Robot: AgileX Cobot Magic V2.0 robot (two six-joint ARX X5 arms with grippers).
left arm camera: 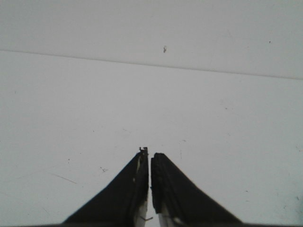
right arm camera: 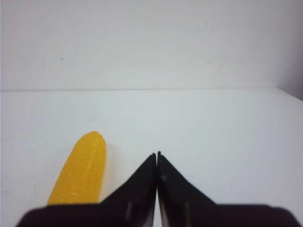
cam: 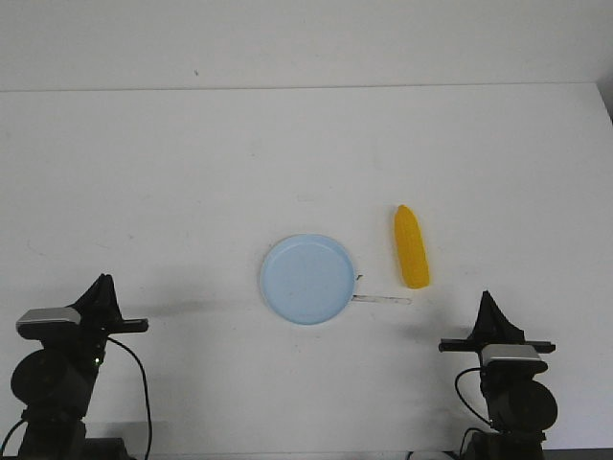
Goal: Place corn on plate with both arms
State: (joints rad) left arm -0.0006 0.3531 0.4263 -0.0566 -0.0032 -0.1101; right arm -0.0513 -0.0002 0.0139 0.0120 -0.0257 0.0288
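The yellow-orange corn (cam: 412, 247) lies on the white table just right of the pale blue plate (cam: 308, 279), its pointed end away from me. The plate is empty. My right gripper (cam: 490, 309) is shut and empty, near the front edge, short of the corn and slightly to its right; in the right wrist view the corn (right arm camera: 80, 171) lies beside the shut gripper (right arm camera: 156, 154). My left gripper (cam: 103, 287) is shut and empty at the front left, far from the plate; its wrist view shows the shut gripper (left arm camera: 150, 152) over bare table.
A thin pale strip (cam: 381, 300) lies on the table between the plate and the corn's near end. The table's far edge (cam: 306, 88) meets a white wall. Black cables (cam: 142, 383) trail from the arm bases.
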